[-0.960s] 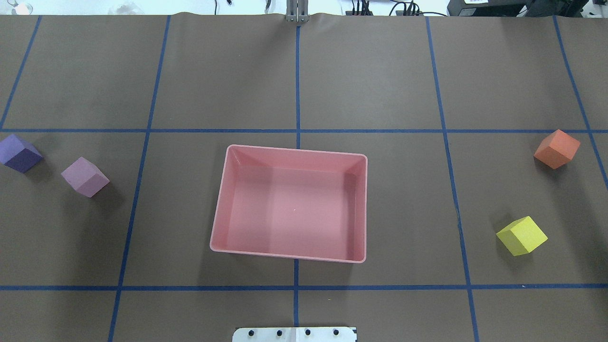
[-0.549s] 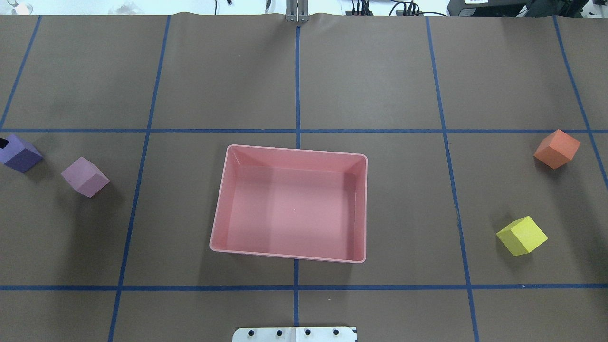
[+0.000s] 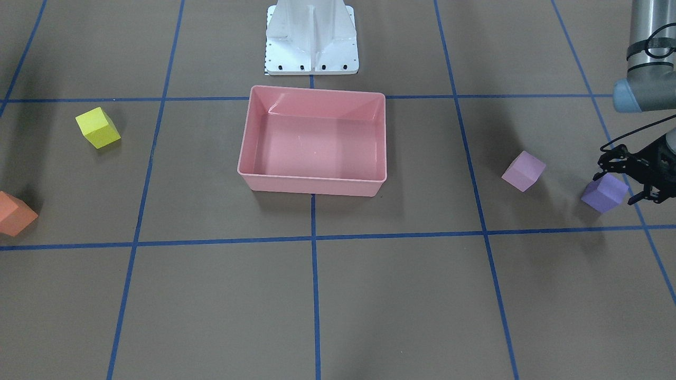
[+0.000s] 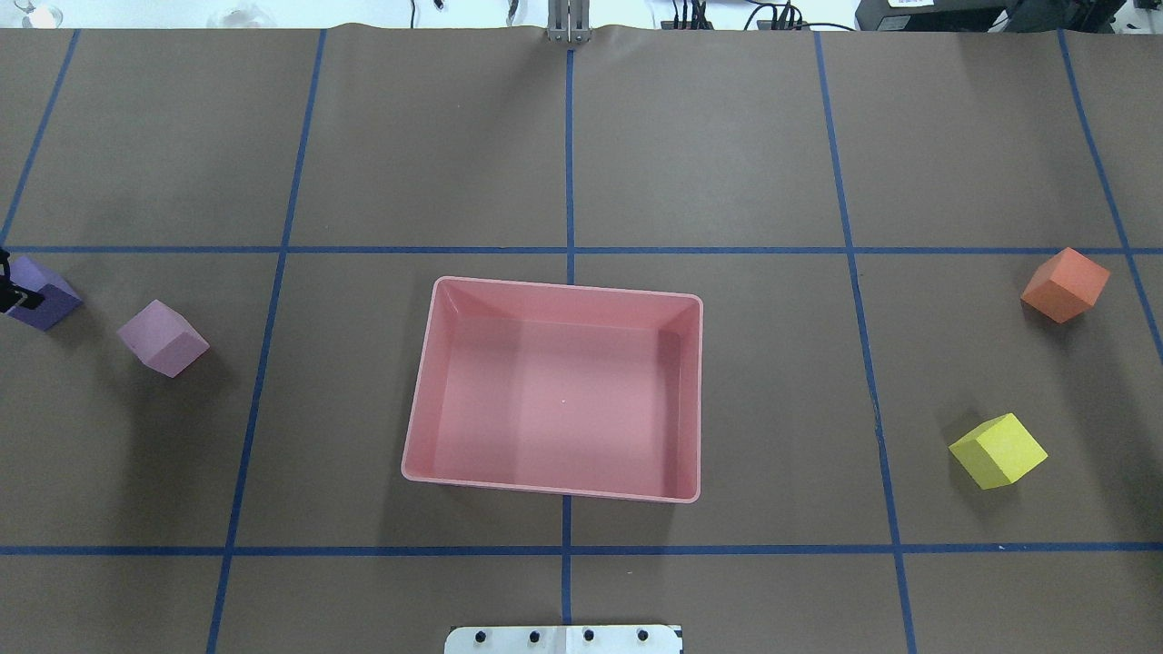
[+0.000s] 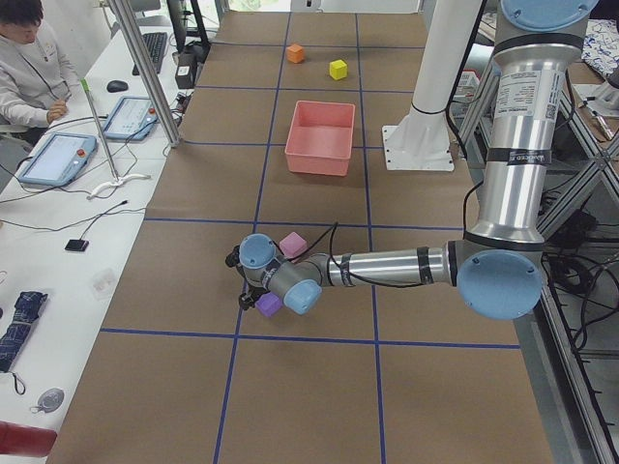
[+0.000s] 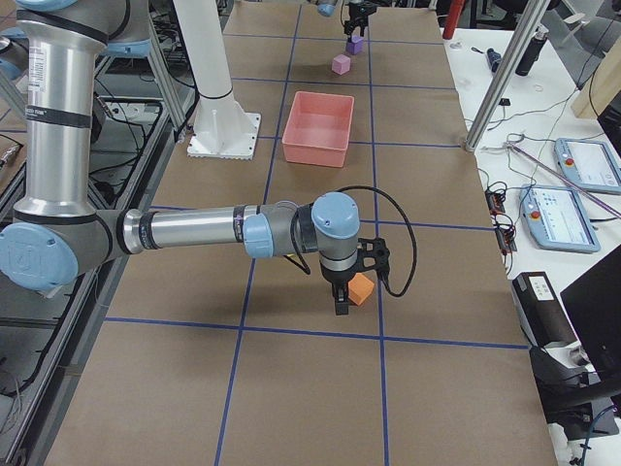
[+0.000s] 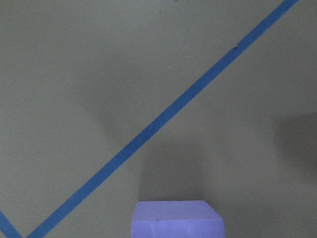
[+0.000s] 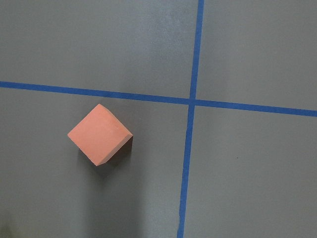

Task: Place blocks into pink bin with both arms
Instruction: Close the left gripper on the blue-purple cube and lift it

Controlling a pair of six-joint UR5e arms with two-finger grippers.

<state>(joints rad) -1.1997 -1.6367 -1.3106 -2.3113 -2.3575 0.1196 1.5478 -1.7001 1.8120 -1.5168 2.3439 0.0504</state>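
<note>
Evidently nothing is done yet: the pink bin [image 3: 311,184] sits empty mid-worktop, while the purple block [image 3: 604,193], light pink block [image 3: 523,170], yellow block [image 3: 97,127] and orange block [image 3: 13,212] all lie outside it, well apart from its walls. The left gripper [image 3: 615,187] is down at the purple block with its fingers spread to either side of it, though whether they touch it I cannot tell. The right gripper [image 6: 344,291] hangs just beside the orange block, wide open.
</note>
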